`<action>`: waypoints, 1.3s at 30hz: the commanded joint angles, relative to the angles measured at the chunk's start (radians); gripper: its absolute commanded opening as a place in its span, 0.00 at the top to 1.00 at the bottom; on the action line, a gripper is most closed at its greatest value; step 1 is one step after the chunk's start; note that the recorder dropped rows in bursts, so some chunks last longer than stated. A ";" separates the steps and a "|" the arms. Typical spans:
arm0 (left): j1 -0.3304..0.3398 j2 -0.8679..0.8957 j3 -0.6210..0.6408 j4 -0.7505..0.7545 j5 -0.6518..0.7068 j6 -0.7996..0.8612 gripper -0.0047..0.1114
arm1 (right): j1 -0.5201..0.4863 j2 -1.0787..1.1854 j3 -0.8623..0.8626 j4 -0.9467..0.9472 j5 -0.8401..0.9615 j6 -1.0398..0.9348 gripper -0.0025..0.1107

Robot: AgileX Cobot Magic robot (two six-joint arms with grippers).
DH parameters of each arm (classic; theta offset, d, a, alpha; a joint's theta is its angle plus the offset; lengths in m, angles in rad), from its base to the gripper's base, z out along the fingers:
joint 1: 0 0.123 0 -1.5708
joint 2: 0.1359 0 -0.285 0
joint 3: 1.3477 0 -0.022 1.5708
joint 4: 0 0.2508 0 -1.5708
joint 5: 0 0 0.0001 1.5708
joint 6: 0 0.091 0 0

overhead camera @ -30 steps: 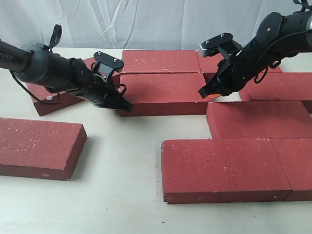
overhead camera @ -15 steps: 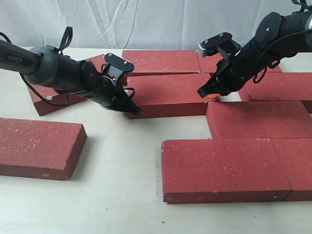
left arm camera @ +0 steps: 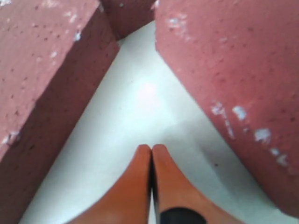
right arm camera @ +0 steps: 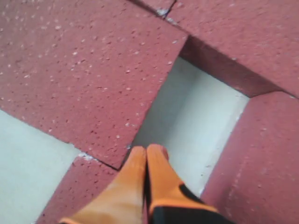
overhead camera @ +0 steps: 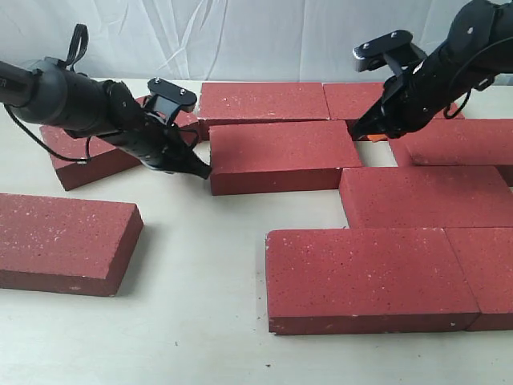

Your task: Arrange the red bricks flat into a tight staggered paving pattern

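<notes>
- Nearest, at about 8 o'clock in the exterior view, a lone brick (overhead camera: 64,241) is seen lying flat on the table (overhead camera: 200,321), well apart from the other red bricks
- At about 5 o'clock a front brick (overhead camera: 369,277) is laid flat, and an edge brick (overhead camera: 487,273), cut off by the frame, touches its short end on the 3 o'clock side
- Just behind these, a second-row brick (overhead camera: 425,196) is set flat against their far edges and offset toward 3 o'clock, so the joints are staggered
- Near the middle a centre brick (overhead camera: 276,152) is laid flat; a small bare patch of table is seen between its 3 o'clock end and a right brick (overhead camera: 465,140)
- The left gripper (overhead camera: 200,171) is held low at the near corner of the centre brick on its 9 o'clock side; its orange fingers (left arm camera: 135,186) are pressed together with nothing between them, over bare table between the centre brick and a skewed brick (overhead camera: 80,160) at 10 o'clock
- The right gripper (overhead camera: 365,135) is placed at the far corner of the centre brick on its 3 o'clock side, at the edge of the bare patch; its orange fingers (right arm camera: 131,182) are likewise closed on nothing
- Farthest, toward 12 o'clock, a back brick (overhead camera: 260,100) and a back-right brick (overhead camera: 357,96) are laid end to end
</notes>
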 commanded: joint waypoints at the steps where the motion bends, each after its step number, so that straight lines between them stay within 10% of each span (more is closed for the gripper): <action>1: -0.034 -0.010 -0.048 -0.039 0.042 -0.005 0.96 | -0.034 -0.045 0.045 -0.012 -0.046 0.013 0.99; 39: -0.097 0.103 -0.202 -0.164 0.060 -0.029 0.96 | -0.034 -0.047 0.052 0.005 -0.070 0.013 0.99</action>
